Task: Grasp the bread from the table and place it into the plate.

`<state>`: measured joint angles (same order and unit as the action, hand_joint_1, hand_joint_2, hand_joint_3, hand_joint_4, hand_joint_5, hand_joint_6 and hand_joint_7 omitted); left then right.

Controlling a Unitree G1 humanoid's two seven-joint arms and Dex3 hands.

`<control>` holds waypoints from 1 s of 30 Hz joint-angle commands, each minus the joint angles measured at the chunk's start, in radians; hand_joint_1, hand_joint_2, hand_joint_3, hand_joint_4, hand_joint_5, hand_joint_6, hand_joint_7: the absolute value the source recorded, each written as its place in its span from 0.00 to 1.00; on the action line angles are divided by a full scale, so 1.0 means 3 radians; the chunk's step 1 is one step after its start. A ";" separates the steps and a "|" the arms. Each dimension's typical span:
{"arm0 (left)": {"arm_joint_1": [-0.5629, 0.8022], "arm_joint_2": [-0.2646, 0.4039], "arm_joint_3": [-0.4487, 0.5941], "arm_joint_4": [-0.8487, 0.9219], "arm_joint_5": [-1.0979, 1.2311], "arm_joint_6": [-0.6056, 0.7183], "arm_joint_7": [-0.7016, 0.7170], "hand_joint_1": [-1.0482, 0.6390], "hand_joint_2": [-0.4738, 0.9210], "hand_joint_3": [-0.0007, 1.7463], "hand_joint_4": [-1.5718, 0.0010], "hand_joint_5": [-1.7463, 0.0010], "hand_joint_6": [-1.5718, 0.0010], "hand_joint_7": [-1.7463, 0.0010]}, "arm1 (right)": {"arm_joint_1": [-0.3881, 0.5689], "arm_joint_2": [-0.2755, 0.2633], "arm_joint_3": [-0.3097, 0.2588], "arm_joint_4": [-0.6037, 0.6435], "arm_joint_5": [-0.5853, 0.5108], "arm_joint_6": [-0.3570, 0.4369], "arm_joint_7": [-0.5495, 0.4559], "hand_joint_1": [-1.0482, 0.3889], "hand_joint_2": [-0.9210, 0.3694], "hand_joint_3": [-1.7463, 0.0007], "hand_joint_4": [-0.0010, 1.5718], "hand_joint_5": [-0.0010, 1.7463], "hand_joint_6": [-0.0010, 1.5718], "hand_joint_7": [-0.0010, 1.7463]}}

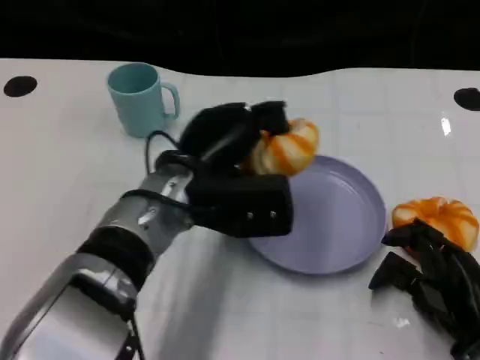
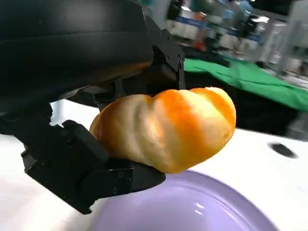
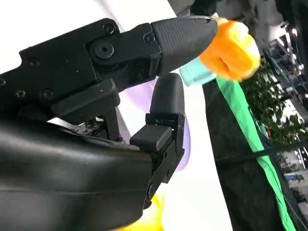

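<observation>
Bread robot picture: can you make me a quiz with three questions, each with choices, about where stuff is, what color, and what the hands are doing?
1. Where is the second bread roll?
A. inside the cup
B. on the table beside the plate
C. in the plate

2. What color is the cup?
A. red
B. black
C. light blue-green

3. What is the left hand doing?
A. holding a bread roll
B. holding the cup
C. lying flat on the table

Answers:
1 B, it sits just outside the plate rim.
2 C, the head view shows it.
3 A, its fingers grip the bread roll above the plate.

Glossy smooth lilac plate [image 1: 337,240]; beside it, the bread [image 1: 289,150] has a shiny glazed crust; white counter [image 1: 60,165] faintly glossy.
</observation>
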<state>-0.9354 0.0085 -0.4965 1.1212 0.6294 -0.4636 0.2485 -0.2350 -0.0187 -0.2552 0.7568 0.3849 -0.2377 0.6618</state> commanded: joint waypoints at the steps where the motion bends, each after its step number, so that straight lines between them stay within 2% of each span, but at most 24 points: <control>1: -0.0190 -0.0063 -0.0083 0.0124 0.0037 -0.0051 -0.0212 0.51 0.72 0.69 0.41 0.00 0.53 0.00 | 0.0058 -0.0011 -0.0032 0.0038 0.0073 0.0060 0.0090 0.36 0.00 0.88 0.40 0.92 0.38 0.71; 10: -0.0314 -0.0204 -0.0211 0.0274 0.0115 0.0065 -0.0365 0.51 0.70 0.68 0.43 0.00 0.53 0.00 | 0.0055 -0.0021 -0.0037 0.0055 0.0096 0.0076 0.0145 0.37 0.00 0.87 0.41 0.91 0.37 0.74; 13: -0.0341 -0.0226 -0.0249 0.0305 0.0157 0.0140 -0.0411 0.52 0.74 0.61 0.45 0.00 0.54 0.00 | 0.0053 -0.0021 -0.0041 0.0052 0.0113 0.0104 0.0158 0.37 0.00 0.88 0.41 0.91 0.36 0.74; 14: -0.0340 -0.0210 -0.0248 0.0297 0.0149 0.0134 -0.0449 0.51 0.75 0.55 0.47 0.00 0.56 0.07 | 0.0053 -0.0019 -0.0045 0.0053 0.0119 0.0104 0.0163 0.37 0.00 0.88 0.41 0.90 0.36 0.74; 15: -0.0339 -0.0199 -0.0248 0.0290 0.0143 0.0131 -0.0478 0.49 0.80 0.44 0.50 0.00 0.52 0.28 | 0.0054 -0.0018 -0.0047 0.0054 0.0125 0.0105 0.0167 0.37 0.00 0.88 0.41 0.90 0.37 0.74; 17: -0.0353 -0.0171 -0.0270 0.0276 0.0154 0.0153 -0.0572 0.46 0.91 0.23 0.55 0.03 0.47 0.59 | 0.0057 -0.0016 -0.0049 0.0059 0.0137 0.0093 0.0177 0.38 0.00 0.88 0.42 0.90 0.37 0.73; 18: -0.0363 -0.0163 -0.0285 0.0271 0.0166 0.0171 -0.0606 0.43 0.95 0.17 0.58 0.07 0.49 0.69 | 0.0057 -0.0016 -0.0050 0.0062 0.0141 0.0086 0.0182 0.38 0.00 0.88 0.42 0.90 0.37 0.73; 19: -0.0381 -0.0141 -0.0320 0.0267 0.0198 0.0188 -0.0662 0.42 0.98 0.13 0.60 0.10 0.50 0.74 | 0.0061 -0.0021 -0.0045 0.0056 0.0136 0.0086 0.0183 0.38 0.00 0.88 0.42 0.90 0.37 0.73; 20: -0.0405 -0.0122 -0.0358 0.0265 0.0229 0.0210 -0.0724 0.35 0.99 0.16 0.67 0.35 0.57 0.83 | 0.0062 -0.0028 -0.0042 0.0055 0.0129 0.0083 0.0185 0.38 0.00 0.88 0.42 0.90 0.37 0.73; 21: -0.0419 -0.0109 -0.0382 0.0261 0.0247 0.0224 -0.0767 0.31 1.00 0.19 0.68 0.50 0.60 0.89 | 0.0062 -0.0033 -0.0039 0.0054 0.0124 0.0081 0.0186 0.38 0.00 0.88 0.41 0.89 0.37 0.73; 22: -0.0436 -0.0095 -0.0404 0.0256 0.0267 0.0249 -0.0827 0.29 1.00 0.20 0.69 0.58 0.62 0.92 | 0.0066 -0.0035 -0.0039 0.0049 0.0122 0.0079 0.0183 0.38 0.00 0.88 0.41 0.89 0.37 0.73; 23: -0.0444 -0.0088 -0.0413 0.0249 0.0279 0.0266 -0.0866 0.22 1.00 0.26 0.74 0.70 0.68 0.96 | 0.0068 -0.0035 -0.0040 0.0046 0.0123 0.0077 0.0182 0.38 0.00 0.87 0.41 0.89 0.37 0.72; 25: -0.0448 -0.0080 -0.0419 0.0237 0.0286 0.0285 -0.0905 0.18 1.00 0.29 0.77 0.77 0.71 0.98 | 0.0070 -0.0034 -0.0040 0.0042 0.0123 0.0075 0.0180 0.38 0.00 0.87 0.41 0.89 0.37 0.72; 27: -0.0457 -0.0067 -0.0451 0.0224 0.0316 0.0312 -0.0921 0.17 1.00 0.30 0.77 0.78 0.71 0.99 | 0.0072 -0.0042 -0.0030 0.0043 0.0100 0.0059 0.0168 0.38 0.00 0.87 0.41 0.89 0.37 0.72; 30: -0.0484 -0.0035 -0.0539 0.0203 0.0403 0.0386 -0.0971 0.06 1.00 0.40 0.88 0.84 0.78 1.00 | 0.0078 -0.0048 -0.0019 0.0027 0.0076 0.0050 0.0137 0.37 0.00 0.87 0.41 0.90 0.37 0.73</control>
<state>-1.0494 -0.0202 -0.6367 1.1951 0.7246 -0.3666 -0.0187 -0.2318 -0.0175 -0.2586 0.7597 0.4198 -0.2242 0.7159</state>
